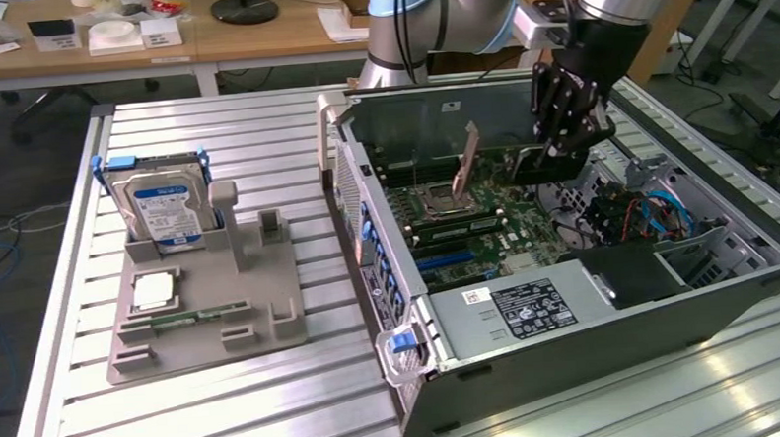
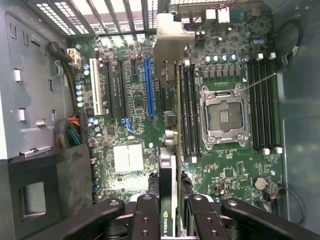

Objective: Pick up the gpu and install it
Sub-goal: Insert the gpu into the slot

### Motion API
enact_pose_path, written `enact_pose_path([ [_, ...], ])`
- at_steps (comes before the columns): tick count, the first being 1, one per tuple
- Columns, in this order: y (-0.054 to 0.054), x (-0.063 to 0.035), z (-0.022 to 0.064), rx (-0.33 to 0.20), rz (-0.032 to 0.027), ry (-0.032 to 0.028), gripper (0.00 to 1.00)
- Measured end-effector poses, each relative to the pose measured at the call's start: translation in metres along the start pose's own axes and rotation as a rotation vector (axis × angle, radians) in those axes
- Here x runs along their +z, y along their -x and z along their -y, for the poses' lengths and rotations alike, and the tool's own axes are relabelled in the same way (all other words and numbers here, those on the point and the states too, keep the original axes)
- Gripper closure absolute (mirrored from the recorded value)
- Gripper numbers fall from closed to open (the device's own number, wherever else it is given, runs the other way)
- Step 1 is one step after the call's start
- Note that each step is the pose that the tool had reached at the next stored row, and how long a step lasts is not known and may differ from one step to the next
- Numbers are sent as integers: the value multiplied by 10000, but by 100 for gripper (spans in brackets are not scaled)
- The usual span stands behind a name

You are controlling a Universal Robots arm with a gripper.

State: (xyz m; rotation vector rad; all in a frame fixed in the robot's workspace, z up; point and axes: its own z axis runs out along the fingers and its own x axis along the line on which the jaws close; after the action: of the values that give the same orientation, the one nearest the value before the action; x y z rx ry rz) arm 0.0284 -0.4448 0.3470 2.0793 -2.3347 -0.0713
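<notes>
Holding gpu (image 2: 168,175) above motherboard (image 2: 227,172), beside socket (image 2: 223,116)

One gpu (image 2: 168,200), one hard drive (image 1: 165,207), one memory stick (image 1: 200,313), one grey holder (image 1: 268,293), one computer case (image 1: 607,357)

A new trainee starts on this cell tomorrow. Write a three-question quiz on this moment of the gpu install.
1. Multiple choice: what do the jaws hold? A) a silver drive B) the gpu C) a memory stick
2. True or false: the blue-labelled hard drive stands upright in the grey holder, outside the computer case.
3. Fill in: the gpu is held edge-on over the green ____ inside the open case.

Key: 1 B; 2 true; 3 motherboard.
</notes>
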Motion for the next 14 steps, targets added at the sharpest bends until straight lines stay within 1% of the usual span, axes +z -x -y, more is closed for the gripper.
enact_pose_path([
  [10, -16, 18, 0, -1, -1, -1, 74],
  [14, -19, 49, -15, -11, 5, -37, 74],
])
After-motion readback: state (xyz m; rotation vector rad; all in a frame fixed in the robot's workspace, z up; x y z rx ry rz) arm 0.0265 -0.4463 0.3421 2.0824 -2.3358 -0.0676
